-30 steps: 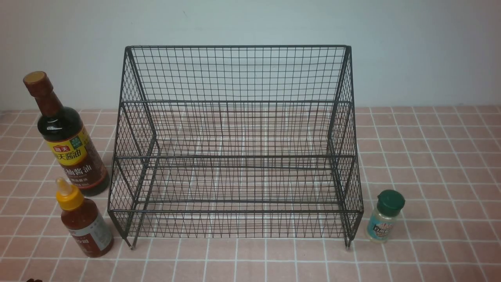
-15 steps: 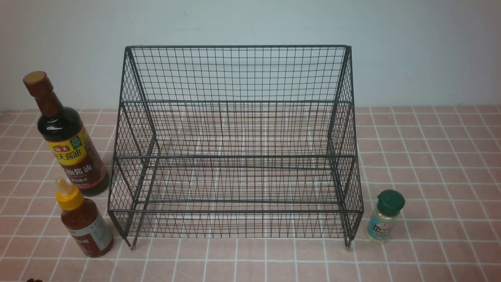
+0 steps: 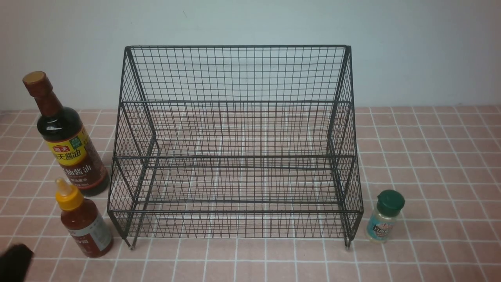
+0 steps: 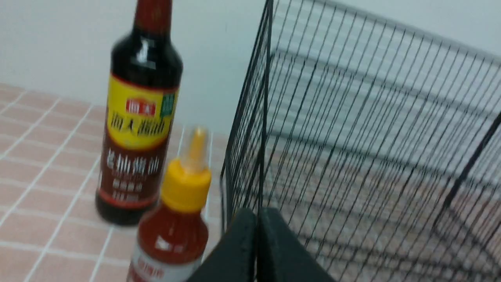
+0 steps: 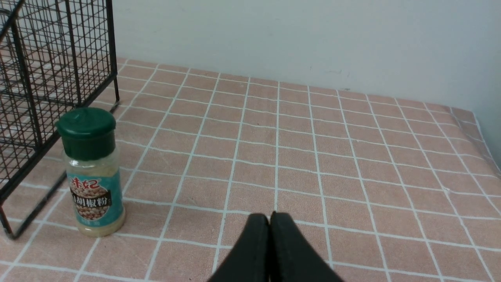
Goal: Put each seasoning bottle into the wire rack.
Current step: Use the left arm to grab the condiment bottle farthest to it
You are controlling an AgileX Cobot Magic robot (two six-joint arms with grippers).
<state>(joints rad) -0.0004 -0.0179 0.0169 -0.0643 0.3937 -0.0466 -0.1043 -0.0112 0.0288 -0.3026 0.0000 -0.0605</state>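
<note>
Centrally, we see a large black wire-mesh rack [image 3: 236, 156] with stepped tiers and sloping sides, empty on the pink tile-patterned cloth [image 3: 430, 156]. All three bottles stand upright outside it. On its left are a tall dark glass soy-sauce bottle [image 3: 68, 149], whose yellow label reads "酱油", and a short red-sauce bottle with a yellow nozzle cap [image 3: 86, 227]. Our left gripper [image 4: 257, 213], fingers pressed together and holding nothing, hovers just beside the latter. By the rack's right foot stands a small clear green-lidded shaker [image 3: 384, 219], labelled "胡椒粉", near our empty, closed right gripper [image 5: 269, 217].
</note>
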